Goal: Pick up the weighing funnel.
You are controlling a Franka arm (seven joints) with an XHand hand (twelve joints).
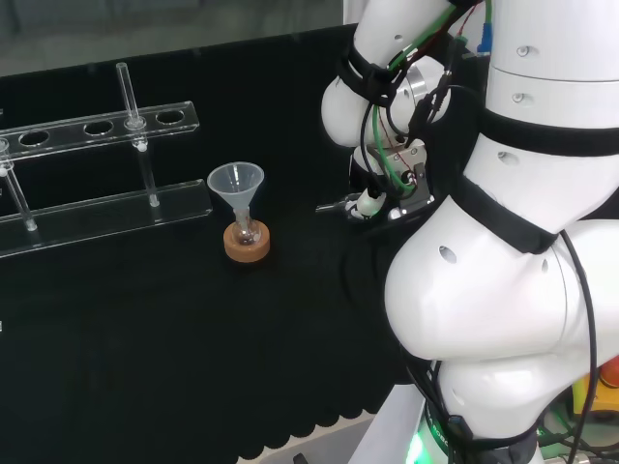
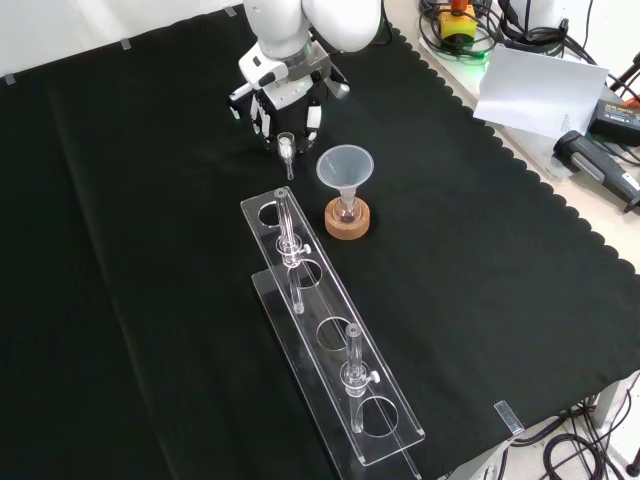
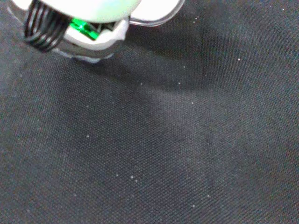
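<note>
- Head view: the hand sits close against the arm's white links, and its fingers cannot be made out here. Well to its left stands the funnel, stem in a small flask on a cork ring. The clear tube rack is farther left.
- Front view: the hand points downward, fingers pinched on the weighing funnel, which hangs just under the fingertips, stem down. The funnel stands near, below and right of the hand. The rack stretches away below.
- Wrist view: black cloth lies under a blurred white part of the hand.
</note>
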